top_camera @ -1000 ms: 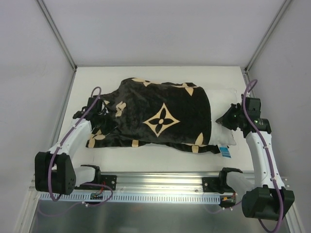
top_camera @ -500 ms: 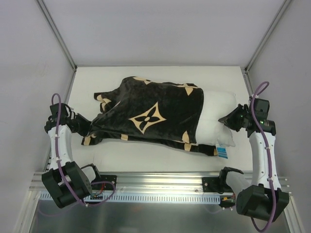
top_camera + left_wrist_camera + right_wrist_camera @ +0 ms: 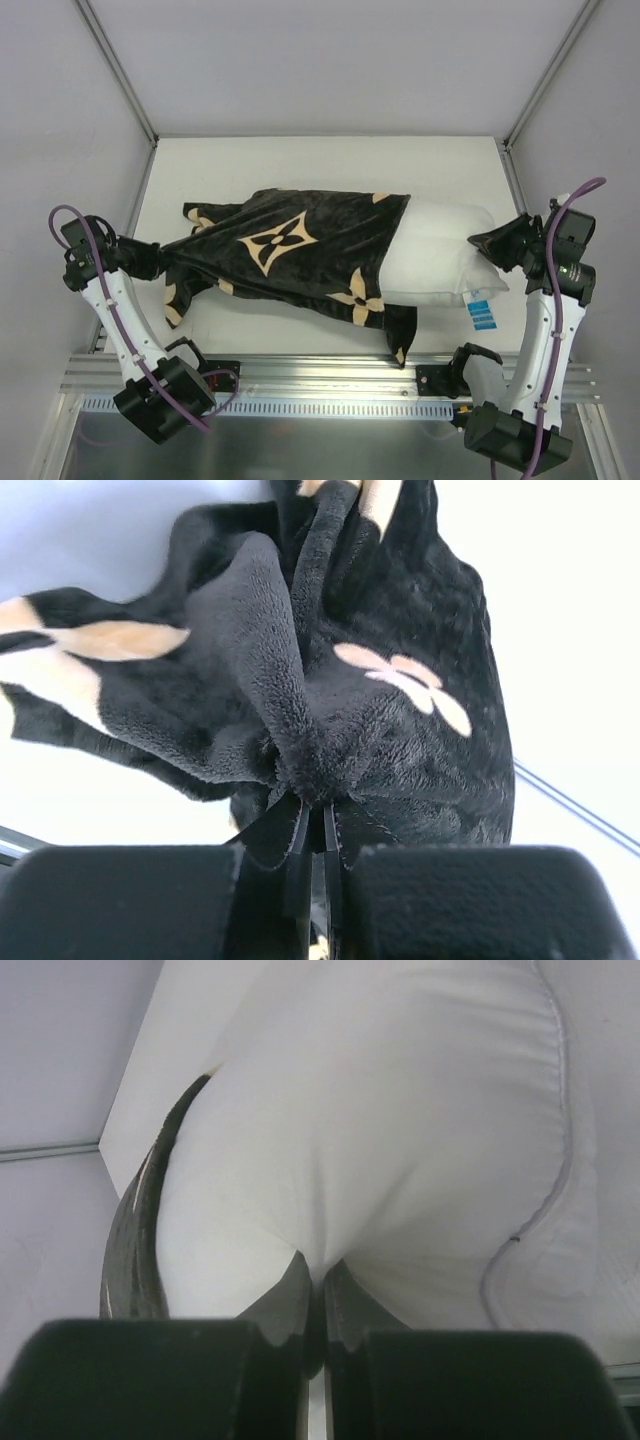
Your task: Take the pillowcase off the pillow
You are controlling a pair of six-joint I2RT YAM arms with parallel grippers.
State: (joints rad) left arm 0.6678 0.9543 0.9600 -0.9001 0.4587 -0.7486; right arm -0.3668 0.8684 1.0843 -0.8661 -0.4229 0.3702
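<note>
Mid-peel on the surface [image 3: 300,160]; clamping a bunched end of the pillowcase [image 3: 290,250] in the left claw [image 3: 158,262], pinching the half-bared pillow [image 3: 435,262] in the right claw [image 3: 490,243]; probably needs a longer pull apart next.

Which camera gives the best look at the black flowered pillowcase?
The top external view: it shows the whole pillowcase pulled partly off the white pillow. The left wrist view shows only a bunched fold pinched in the left hand; the right wrist view shows just a dark edge beside the pillow.
</note>
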